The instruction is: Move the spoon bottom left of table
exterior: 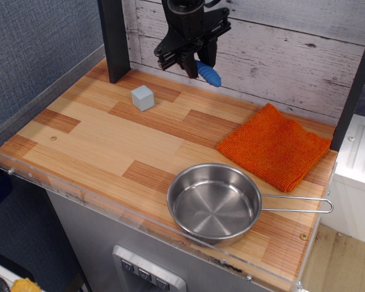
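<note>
My gripper [184, 63] hangs above the back of the wooden table [103, 140], with its dark fingers shut on the spoon. The spoon's ribbed blue handle [208, 73] sticks out to the right and downward from the fingers, well clear of the tabletop. The spoon's silver bowl is hidden behind the fingers. The spoon is in the air near the white plank wall.
A small grey cube [143, 97] sits on the table just below and left of the gripper. An orange cloth [274, 146] lies at the right. A steel pan [214, 203] with a wire handle stands at the front right. A black post [114, 39] rises at the back left.
</note>
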`<state>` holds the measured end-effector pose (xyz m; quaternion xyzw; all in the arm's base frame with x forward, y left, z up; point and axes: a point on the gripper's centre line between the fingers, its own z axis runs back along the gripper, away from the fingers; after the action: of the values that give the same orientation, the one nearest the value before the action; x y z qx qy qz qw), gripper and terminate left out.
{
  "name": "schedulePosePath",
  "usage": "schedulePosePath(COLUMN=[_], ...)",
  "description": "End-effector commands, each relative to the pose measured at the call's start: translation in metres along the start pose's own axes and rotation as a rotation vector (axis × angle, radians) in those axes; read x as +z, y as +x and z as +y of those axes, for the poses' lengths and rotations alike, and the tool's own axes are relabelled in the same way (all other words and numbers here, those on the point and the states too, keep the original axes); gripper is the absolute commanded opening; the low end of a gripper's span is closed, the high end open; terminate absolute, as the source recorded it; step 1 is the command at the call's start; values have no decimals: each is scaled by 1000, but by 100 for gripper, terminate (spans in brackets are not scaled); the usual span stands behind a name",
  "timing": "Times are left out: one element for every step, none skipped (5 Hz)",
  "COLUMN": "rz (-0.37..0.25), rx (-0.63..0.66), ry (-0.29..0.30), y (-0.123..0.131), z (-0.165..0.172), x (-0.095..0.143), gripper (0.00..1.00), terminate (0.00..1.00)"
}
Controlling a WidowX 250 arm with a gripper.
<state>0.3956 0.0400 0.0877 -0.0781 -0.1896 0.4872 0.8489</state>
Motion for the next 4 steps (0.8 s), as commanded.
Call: schedulePosePath(rz=[-58,-91,-125,-145], rx=[9,55,93,142], ry=[-37,-25,-3,30], y=[-19,-30,-32,-38], z=[21,42,65,90], x=[59,74,87,99], gripper=[0,0,0,0], terminate=[0,0,0,0])
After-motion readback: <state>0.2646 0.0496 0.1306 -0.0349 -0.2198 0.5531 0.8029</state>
